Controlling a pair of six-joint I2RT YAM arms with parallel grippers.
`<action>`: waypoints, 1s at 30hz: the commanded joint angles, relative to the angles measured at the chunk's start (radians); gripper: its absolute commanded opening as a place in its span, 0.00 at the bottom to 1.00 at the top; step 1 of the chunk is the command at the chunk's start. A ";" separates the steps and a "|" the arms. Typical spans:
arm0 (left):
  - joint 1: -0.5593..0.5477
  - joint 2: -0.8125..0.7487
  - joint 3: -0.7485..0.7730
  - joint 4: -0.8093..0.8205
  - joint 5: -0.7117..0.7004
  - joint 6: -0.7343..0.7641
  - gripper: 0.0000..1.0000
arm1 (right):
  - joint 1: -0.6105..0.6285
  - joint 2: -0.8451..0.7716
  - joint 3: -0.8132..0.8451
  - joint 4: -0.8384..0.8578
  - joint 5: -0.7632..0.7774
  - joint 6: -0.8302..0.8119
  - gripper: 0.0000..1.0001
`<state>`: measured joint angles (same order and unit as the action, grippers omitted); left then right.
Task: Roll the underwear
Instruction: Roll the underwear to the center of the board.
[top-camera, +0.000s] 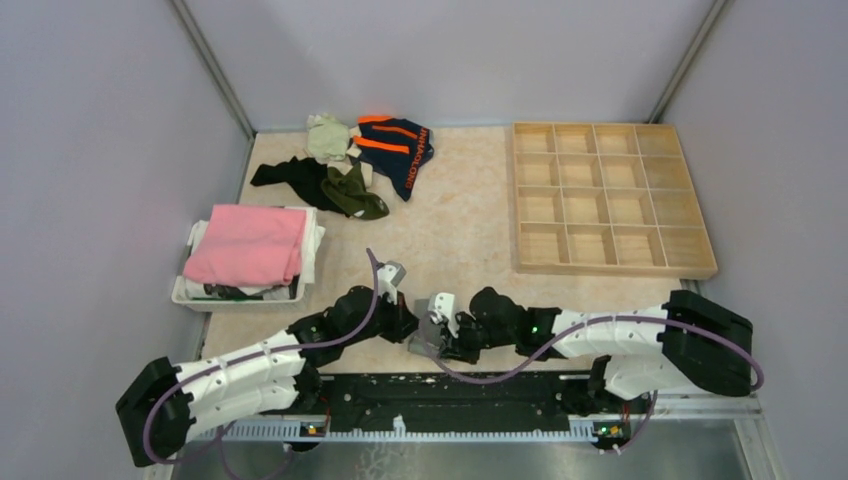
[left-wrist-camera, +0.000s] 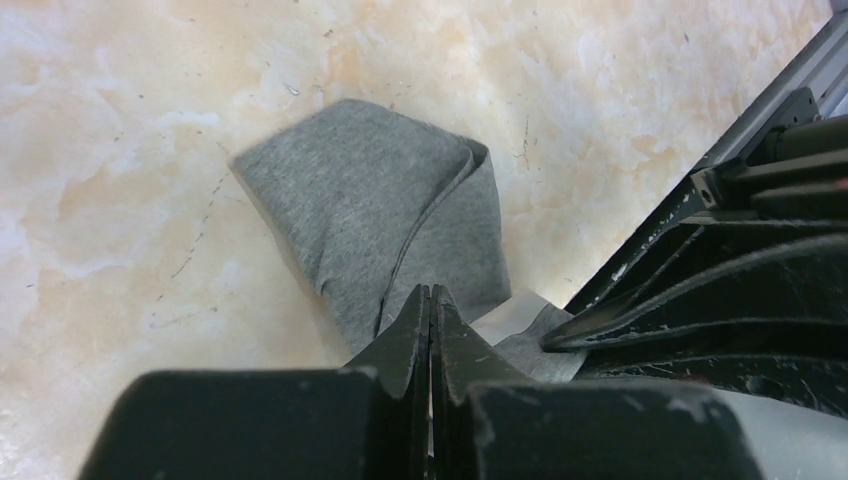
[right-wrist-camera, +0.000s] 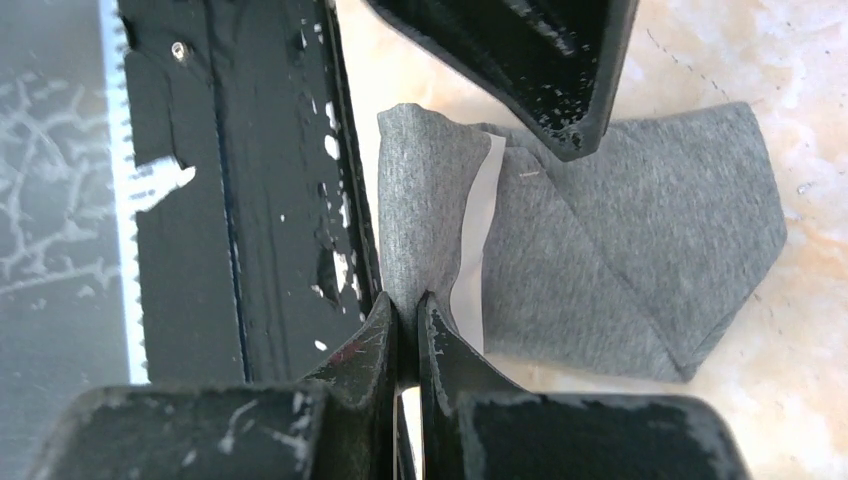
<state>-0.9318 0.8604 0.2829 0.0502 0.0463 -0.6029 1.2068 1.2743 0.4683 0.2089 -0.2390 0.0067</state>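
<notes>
At the near edge of the table (left-wrist-camera: 120, 150), the right gripper (right-wrist-camera: 405, 308) clamped the grey underwear (left-wrist-camera: 370, 200); the left gripper (left-wrist-camera: 430, 300), jaws pressed together, held nothing

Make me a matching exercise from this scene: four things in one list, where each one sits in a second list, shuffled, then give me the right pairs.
Things
1. grey underwear
2. pink cloth
3. wooden tray
4. navy underwear with orange stripes

Places
A. on top of the white bin, at the left
B. at the far side, near the middle
C. at the near edge, pinched by the right claw
D. at the right

Pairs: 1-C, 2-A, 3-D, 4-B
</notes>
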 joint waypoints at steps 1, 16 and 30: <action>0.003 -0.087 -0.023 -0.033 -0.054 -0.019 0.00 | -0.072 0.062 0.095 0.008 -0.184 0.094 0.00; 0.003 -0.233 -0.042 -0.119 -0.106 -0.022 0.00 | -0.186 0.265 0.180 0.006 -0.375 0.248 0.00; 0.002 -0.178 -0.027 -0.057 -0.008 0.029 0.00 | -0.275 0.321 0.140 0.061 -0.392 0.372 0.00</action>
<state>-0.9302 0.6720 0.2504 -0.0673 -0.0139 -0.6029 0.9619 1.5692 0.6167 0.2199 -0.6147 0.3389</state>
